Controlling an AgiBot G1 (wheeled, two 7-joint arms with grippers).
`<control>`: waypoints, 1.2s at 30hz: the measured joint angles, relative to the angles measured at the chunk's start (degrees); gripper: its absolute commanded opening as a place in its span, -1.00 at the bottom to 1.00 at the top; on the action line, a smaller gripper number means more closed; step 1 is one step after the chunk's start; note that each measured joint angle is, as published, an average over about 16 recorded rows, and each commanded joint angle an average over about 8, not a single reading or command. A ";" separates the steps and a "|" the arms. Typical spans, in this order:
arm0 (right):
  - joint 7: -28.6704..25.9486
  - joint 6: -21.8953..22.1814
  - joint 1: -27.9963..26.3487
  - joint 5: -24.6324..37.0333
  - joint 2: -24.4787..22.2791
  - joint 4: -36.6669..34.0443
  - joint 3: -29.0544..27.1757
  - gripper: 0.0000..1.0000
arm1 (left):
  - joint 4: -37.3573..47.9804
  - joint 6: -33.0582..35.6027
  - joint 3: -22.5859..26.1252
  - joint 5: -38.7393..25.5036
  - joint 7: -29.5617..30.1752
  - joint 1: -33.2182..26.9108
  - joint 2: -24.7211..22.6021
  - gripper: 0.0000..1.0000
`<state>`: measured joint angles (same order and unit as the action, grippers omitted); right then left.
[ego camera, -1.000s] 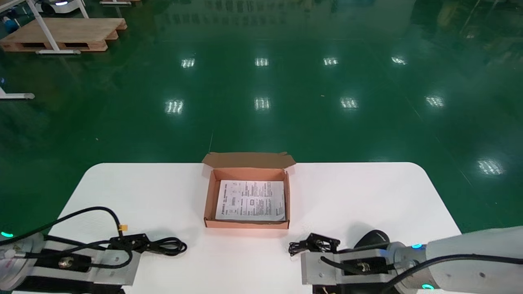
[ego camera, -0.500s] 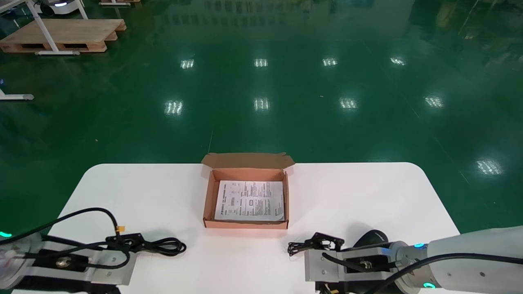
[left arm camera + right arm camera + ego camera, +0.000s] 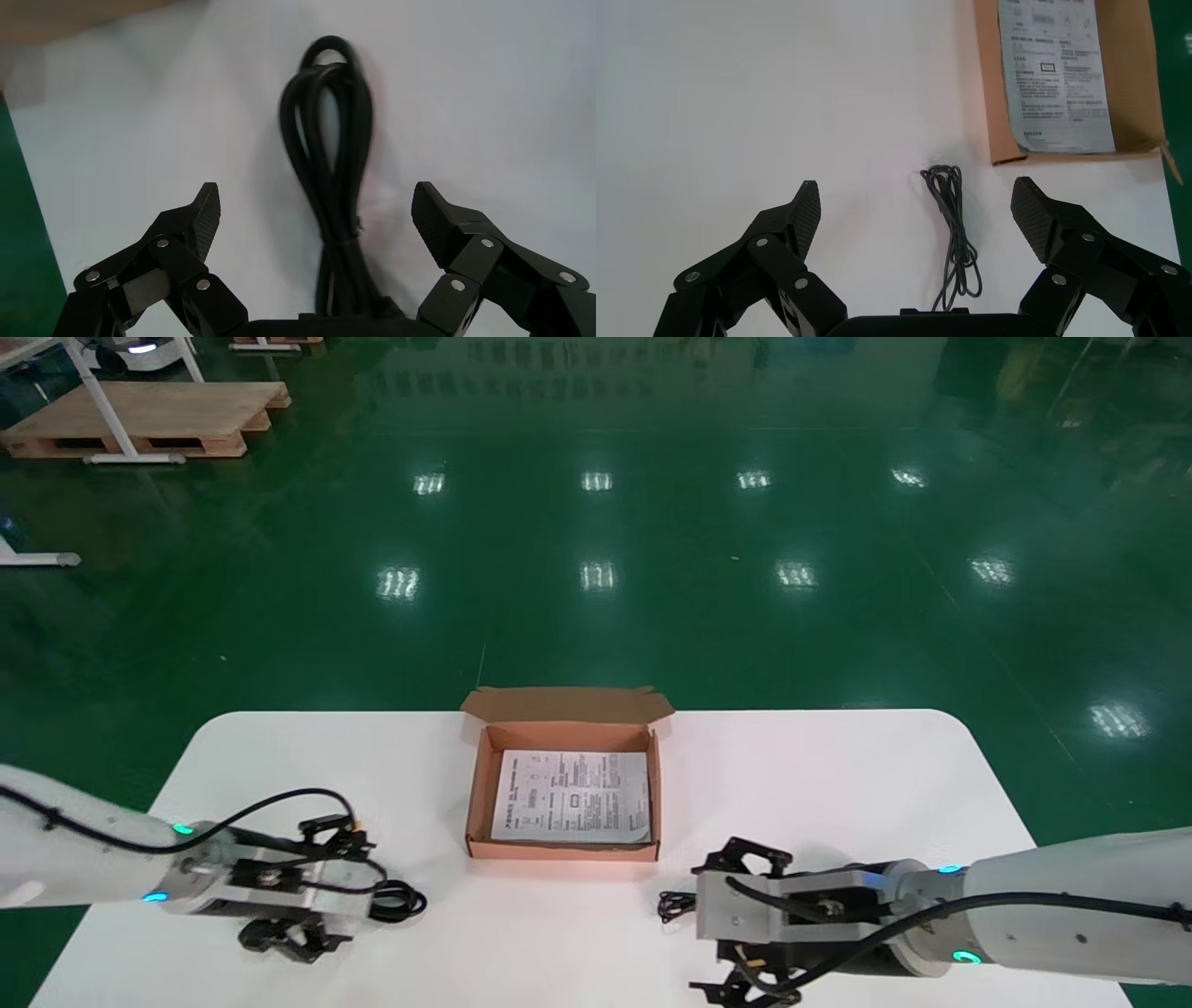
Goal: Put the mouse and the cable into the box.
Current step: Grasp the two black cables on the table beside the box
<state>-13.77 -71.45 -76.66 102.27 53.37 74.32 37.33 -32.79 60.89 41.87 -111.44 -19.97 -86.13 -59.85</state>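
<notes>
An open cardboard box point(image 3: 480, 794) with a printed sheet point(image 3: 570, 795) inside stands mid-table. A thick black cable bundle point(image 3: 402, 900) lies at the front left; my left gripper point(image 3: 345, 891) hovers over it, open, its fingers on either side of the cable point(image 3: 330, 161). At the front right my right gripper point(image 3: 694, 924) is open above the mouse's thin coiled cord point(image 3: 672, 905). The right wrist view shows that cord point(image 3: 954, 225) between the spread fingers, with the box point(image 3: 1134, 105) beyond. My right arm hides the mouse body.
The white table point(image 3: 792, 775) has bare surface on both sides of the box. Its back flap point(image 3: 566, 702) stands open at the far edge. Green floor lies beyond, with a wooden pallet point(image 3: 149, 416) far off to the left.
The left arm has swung further in over the table and the right has shifted slightly, with their fingers now spread wide. The left gripper came over the thick cable. The right arm now covers the mouse that showed before.
</notes>
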 measured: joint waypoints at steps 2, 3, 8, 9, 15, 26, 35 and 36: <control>-0.27 0.11 0.00 0.32 -0.21 0.03 -0.02 1.00 | 3.76 -1.11 0.31 -0.57 -1.45 -1.04 -1.64 1.00; -0.37 0.15 0.00 0.45 -0.31 0.08 -0.03 1.00 | 5.52 -1.55 0.43 -0.77 -2.04 -1.58 -2.36 1.00; -0.76 0.26 0.16 0.78 -0.57 0.50 -0.02 1.00 | 13.01 -2.55 0.83 -1.52 -4.06 -4.46 -5.13 1.00; -0.81 0.27 0.21 0.81 -0.59 0.62 -0.01 1.00 | 14.23 -2.56 0.90 -1.64 -4.34 -5.01 -5.52 1.00; -0.90 0.30 0.59 0.86 -0.57 1.10 0.12 1.00 | 20.00 -2.11 1.10 -1.98 -5.40 -7.63 -7.01 1.00; -1.20 0.05 0.67 0.49 -0.25 1.53 0.19 1.00 | 25.17 -1.91 0.35 -0.86 -7.25 -9.54 -7.49 1.00; -4.10 1.36 0.33 4.66 1.62 0.31 1.39 1.00 | 27.09 -2.05 -0.64 0.60 -8.66 -10.04 -7.34 1.00; -4.50 1.84 0.36 5.63 2.15 -0.18 1.68 1.00 | 27.26 -2.04 -0.71 0.71 -8.81 -10.09 -7.34 1.00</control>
<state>-18.26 -69.61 -76.30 107.90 55.51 74.14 39.01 -5.53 58.85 41.16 -110.73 -28.78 -96.22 -67.19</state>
